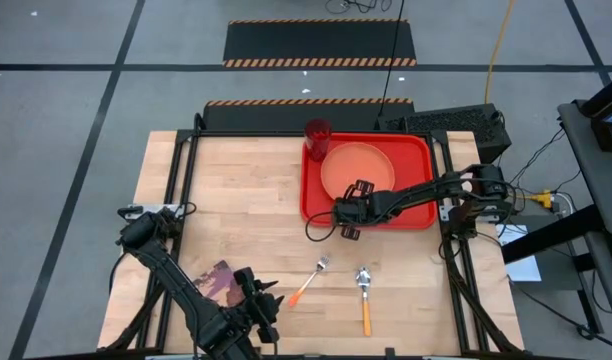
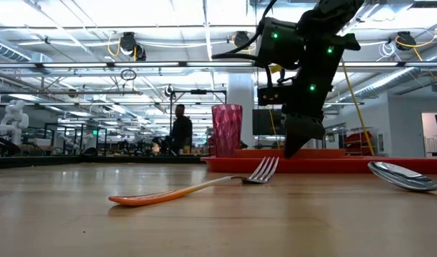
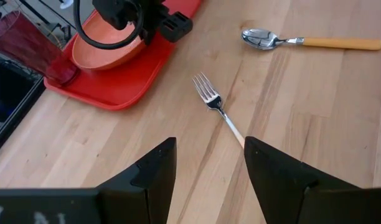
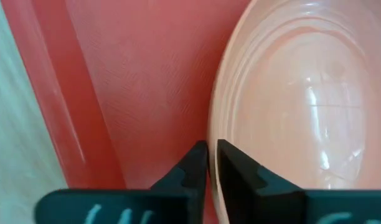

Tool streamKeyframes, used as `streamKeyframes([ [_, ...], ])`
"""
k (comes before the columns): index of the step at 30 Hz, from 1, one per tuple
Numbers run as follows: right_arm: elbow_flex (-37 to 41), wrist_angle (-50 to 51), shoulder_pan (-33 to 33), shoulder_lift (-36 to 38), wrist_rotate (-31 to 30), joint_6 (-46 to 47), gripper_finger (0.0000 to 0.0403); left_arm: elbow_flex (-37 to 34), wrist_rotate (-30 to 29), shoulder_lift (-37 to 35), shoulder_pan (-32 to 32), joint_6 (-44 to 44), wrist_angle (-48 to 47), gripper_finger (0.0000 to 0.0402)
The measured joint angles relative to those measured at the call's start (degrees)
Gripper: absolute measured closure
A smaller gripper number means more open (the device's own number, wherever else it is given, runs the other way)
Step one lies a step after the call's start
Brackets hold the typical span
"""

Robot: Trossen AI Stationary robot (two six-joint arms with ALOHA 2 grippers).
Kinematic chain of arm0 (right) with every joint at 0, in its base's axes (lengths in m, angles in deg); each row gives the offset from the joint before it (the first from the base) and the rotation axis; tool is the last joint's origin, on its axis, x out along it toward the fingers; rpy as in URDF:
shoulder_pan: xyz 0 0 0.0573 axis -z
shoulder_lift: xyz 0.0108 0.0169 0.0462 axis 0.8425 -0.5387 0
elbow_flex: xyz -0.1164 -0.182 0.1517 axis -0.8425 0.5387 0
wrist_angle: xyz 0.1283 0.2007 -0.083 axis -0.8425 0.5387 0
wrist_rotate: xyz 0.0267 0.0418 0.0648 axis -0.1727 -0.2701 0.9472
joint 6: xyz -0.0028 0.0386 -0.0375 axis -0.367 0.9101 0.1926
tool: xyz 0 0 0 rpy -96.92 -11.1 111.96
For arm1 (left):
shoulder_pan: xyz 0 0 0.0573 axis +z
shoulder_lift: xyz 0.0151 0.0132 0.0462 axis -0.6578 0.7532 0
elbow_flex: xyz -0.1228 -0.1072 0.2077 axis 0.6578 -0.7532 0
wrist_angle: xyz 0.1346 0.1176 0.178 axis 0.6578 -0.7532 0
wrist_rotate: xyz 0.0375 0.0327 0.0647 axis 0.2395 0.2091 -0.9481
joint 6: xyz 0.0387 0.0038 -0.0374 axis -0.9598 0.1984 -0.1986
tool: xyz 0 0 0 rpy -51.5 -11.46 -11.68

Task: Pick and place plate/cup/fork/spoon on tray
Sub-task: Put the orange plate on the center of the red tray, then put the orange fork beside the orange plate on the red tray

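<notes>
— Two pieces are home: the plate [image 1: 356, 169] and the cup [image 1: 318, 133] sit on the tray [image 1: 418, 215]; the fork [image 1: 308, 283] and spoon [image 1: 364, 297] lie on the table [image 1: 246, 200], apart.

— And the risks?

— The right gripper [image 1: 352, 211] hovers at the plate's near rim, fingers nearly together; lifting carelessly could clip that rim; the left gripper [image 3: 209, 163], about half open near the fork, could shove the thin handle rather than pinch it.

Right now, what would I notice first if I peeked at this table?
The big bright red rectangular plastic tray at the table's far side, carrying the round orange plastic plate and the dark red plastic cup in its corner. The right pincer hovers at the tray's near edge, while the orange-handled metal fork and spoon lie on the wood.
</notes>
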Motion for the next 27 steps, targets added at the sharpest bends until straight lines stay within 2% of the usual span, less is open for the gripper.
streamKeyframes([
  [11,0.0,-1.26,-0.55,0.09,1.29,0.51,0.0306,0.0,-0.64,0.0,0.0,-0.16,0.0,0.0211],
  [18,0.0,-1.12,-2.96,4.85,1.24,0.44,0.0287,0.0,-1.54,0.0,1.46,0.61,2.2,0.021],
  [23,0.0,-0.46,-5.99,10.53,1.24,2.54,0.0287,-0.02,-0.94,0.51,4.04,-5.57,8.47,0.021],
  [27,0.0,1.3,-9.11,14.81,1.18,5.19,0.0286,-0.02,2.25,1.82,5.88,-10.63,14.65,0.021],
])
